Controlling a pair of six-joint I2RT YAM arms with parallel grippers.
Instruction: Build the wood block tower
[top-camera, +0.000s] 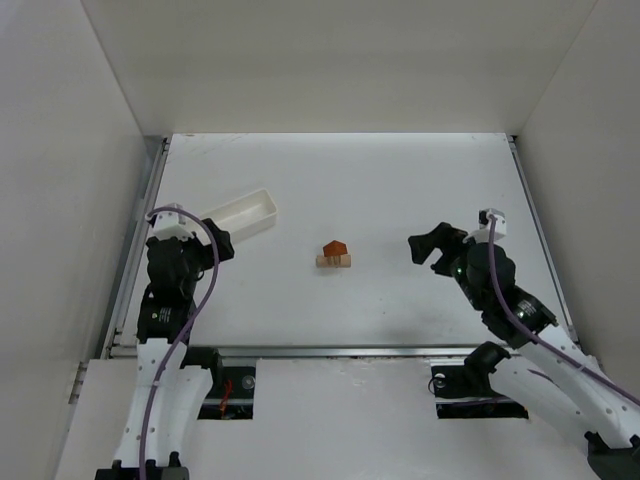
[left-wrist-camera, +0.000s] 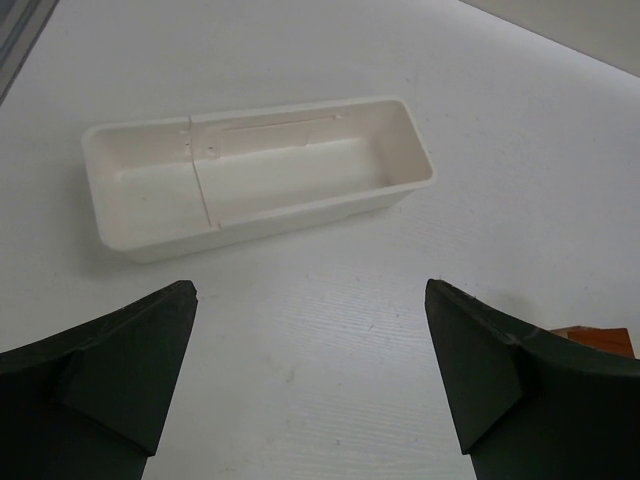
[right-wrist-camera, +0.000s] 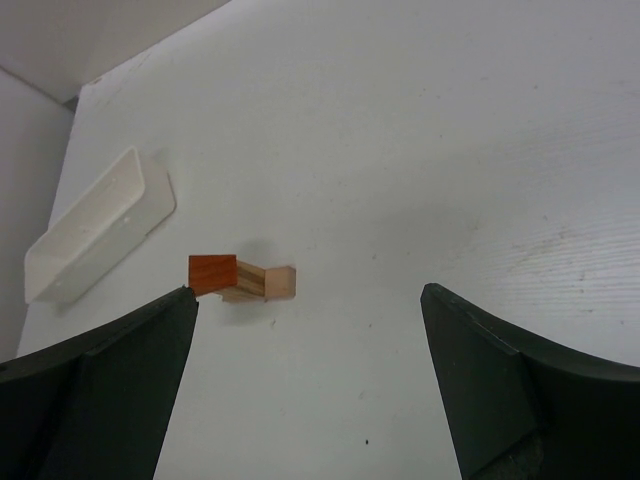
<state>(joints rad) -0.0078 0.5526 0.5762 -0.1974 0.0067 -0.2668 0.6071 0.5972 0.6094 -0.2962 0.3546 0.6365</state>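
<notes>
**While Both Hands Hang Back, a Block House Sits Mid-Desk**

As I watch from the remote station, the wood block tower (top-camera: 334, 255) stands near the middle of the desk (top-camera: 400, 180), a reddish-brown roof piece resting on pale tan bars. It lies between the two arms and well apart from both.

The right hand (right-wrist-camera: 310, 292) is spread wide and grasps nothing. The tower lies ahead of it and a little left of its centre line. The left hand (left-wrist-camera: 310, 290) is likewise released and bare. It faces the white plastic tray (left-wrist-camera: 260, 215), with only a sliver of the roof showing past its right finger.

I judge the blocks to be light, stiff and smooth. They look loosely stacked rather than joined, so a nudge could scatter them. One tan bar juts out to the side in the right wrist view. I would take hold low, across the flat side faces of a tan bar. The sloped roof would likely slip out from between the fingers. From here the right hand looks better placed for the reach.
</notes>
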